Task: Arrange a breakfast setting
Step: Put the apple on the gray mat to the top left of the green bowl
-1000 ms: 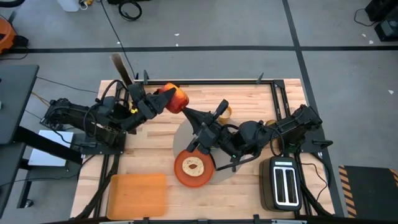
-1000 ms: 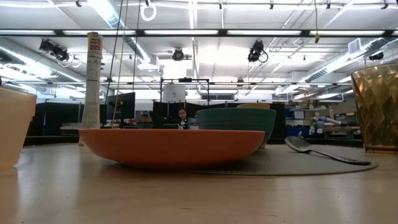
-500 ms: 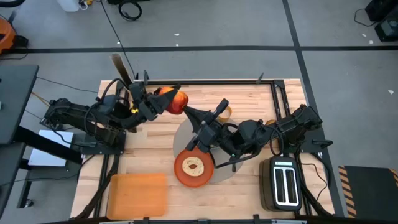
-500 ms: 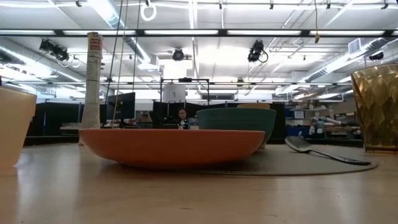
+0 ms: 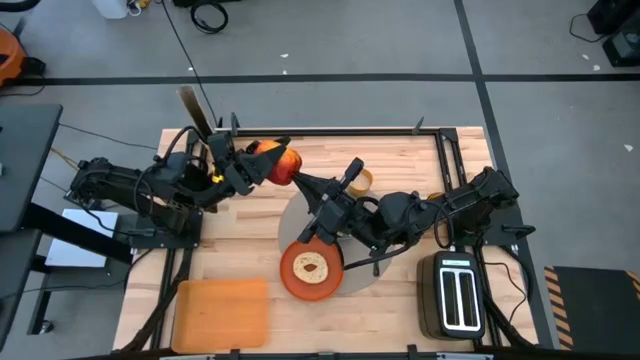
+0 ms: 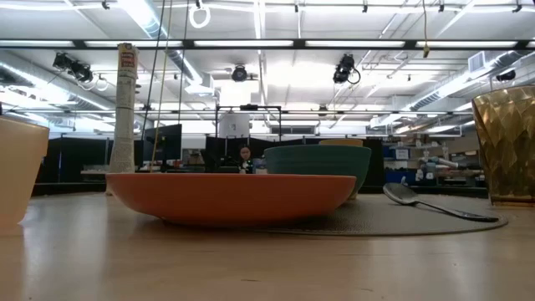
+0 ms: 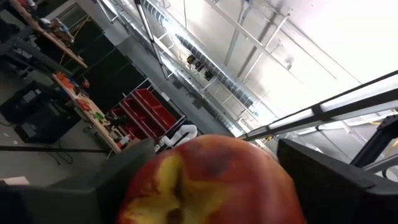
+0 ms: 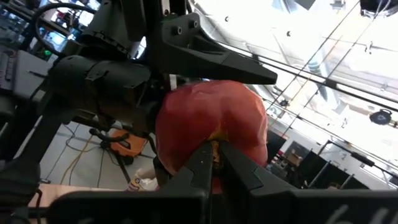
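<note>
My left gripper (image 5: 262, 165) is shut on the red apple (image 5: 280, 163), held above the table's far left part. My right gripper (image 5: 300, 181) is shut, its tips right at the apple (image 8: 211, 118) on the side toward the table's right. The bagel half (image 5: 311, 267) lies on the orange plate (image 5: 298, 283), which rests on the near edge of the grey mat (image 5: 290, 222). The teal bowl (image 6: 318, 164) and metal spoon (image 6: 430, 204) sit on the mat. My right arm hides them in the high view. The yellow cup (image 5: 364, 180) stands at the mat's far side. My left gripper pinches the apple (image 7: 211, 180) between its two fingers (image 7: 124, 171), one on each side. The fingers come from the table's left and slant upward. The apple is lifted clear of the table, its stem hollow (image 7: 177, 199) toward the wrist. My right gripper has its shut fingertips (image 8: 205, 155) against the apple's red side (image 8: 214, 134), coming from the table's right and slanting upward. I cannot tell whether they touch it.
The black-and-silver toaster (image 5: 457, 295) stands at the near right corner. An orange board (image 5: 222, 308) lies at the near left. The paper-wrapped baguette (image 5: 195, 112) stands at the far left edge. Bare wood lies between the board and the mat.
My left gripper has shifted slightly toward the table's near side with the apple, still held clear of the table. My right arm has shifted slightly, its shut fingertips staying at the apple.
</note>
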Robot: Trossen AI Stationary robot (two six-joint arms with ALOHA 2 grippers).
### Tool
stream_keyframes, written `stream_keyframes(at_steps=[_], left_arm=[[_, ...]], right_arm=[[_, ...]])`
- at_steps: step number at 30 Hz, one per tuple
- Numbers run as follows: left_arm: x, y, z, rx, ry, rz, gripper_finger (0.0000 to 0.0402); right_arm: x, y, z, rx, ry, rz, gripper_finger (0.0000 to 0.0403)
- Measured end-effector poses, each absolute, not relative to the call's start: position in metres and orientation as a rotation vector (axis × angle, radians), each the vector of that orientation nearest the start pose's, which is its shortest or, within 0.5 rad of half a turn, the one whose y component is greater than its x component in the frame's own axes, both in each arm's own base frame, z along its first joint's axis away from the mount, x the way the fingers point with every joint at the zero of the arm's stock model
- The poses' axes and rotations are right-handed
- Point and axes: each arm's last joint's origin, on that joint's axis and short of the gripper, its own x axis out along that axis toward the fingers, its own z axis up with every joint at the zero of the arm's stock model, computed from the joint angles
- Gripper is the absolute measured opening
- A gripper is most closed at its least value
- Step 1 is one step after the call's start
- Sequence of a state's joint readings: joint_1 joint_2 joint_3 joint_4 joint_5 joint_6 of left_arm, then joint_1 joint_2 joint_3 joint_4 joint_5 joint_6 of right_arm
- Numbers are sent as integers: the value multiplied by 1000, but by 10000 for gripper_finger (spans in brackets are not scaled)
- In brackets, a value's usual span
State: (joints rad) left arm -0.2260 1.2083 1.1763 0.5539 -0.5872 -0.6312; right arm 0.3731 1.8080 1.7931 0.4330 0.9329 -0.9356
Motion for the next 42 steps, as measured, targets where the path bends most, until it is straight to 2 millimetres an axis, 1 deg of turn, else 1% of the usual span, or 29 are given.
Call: stream_keyframes(at_steps=[2,4,6,15,27,38,42], left_arm=[[251,-41,447,-813,-572,191,376],[254,-43,444,-797,-537,177,387],[256,-44,440,-786,-505,181,384],[248,-35,449,-788,-569,201,378],[246,-28,452,-790,-606,217,380],[247,-29,451,-812,-603,205,380],[246,-29,452,-797,-603,207,380]], right_arm=[[386,126,451,-650,-57,-644,22],[388,126,449,-658,-54,-638,22],[389,126,448,-660,-52,-637,22],[387,128,449,-652,-40,-659,22],[385,133,449,-654,-47,-643,23],[385,133,449,-650,-52,-646,23],[383,138,450,-642,-64,-637,23]])
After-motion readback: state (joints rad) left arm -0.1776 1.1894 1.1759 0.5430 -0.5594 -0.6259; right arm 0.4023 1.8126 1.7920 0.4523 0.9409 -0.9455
